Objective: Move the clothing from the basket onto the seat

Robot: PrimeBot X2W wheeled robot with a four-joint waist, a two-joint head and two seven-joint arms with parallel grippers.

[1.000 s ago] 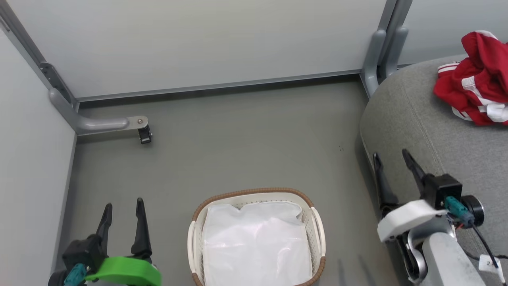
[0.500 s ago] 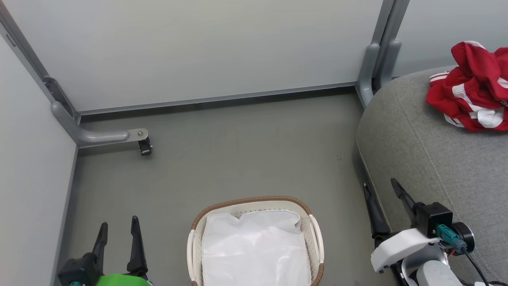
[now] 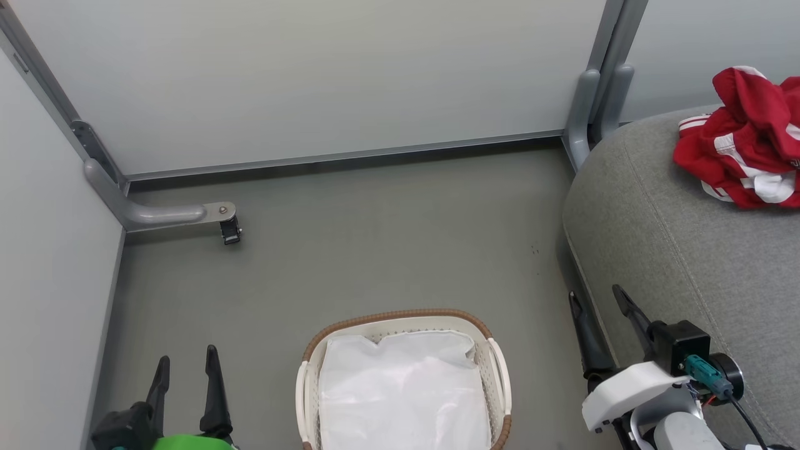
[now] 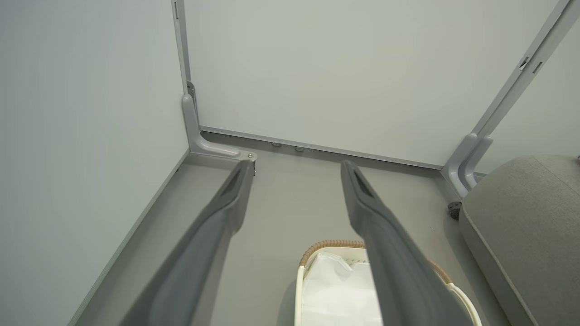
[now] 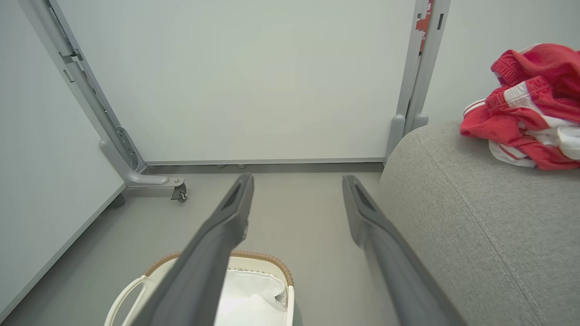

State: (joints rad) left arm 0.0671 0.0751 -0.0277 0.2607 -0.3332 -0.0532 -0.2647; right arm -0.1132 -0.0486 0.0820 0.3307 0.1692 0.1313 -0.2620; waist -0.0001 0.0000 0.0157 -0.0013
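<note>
both jaws stand apart, empty, either side of the basket [image 3: 400, 313] on the floor [image 3: 375, 237]. a red garment [image 3: 744, 147] lies on the seat [image 3: 675, 262]; only a white liner is in the basket. no clothing is left there to lift out.

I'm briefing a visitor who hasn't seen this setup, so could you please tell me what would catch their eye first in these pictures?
The crumpled red and white garment stands out most, lying on the grey seat at the head view's upper right. Next comes the basket on the floor at bottom centre, with white material lying inside it. The left tool and right tool flank it, both open and holding nothing.
</note>
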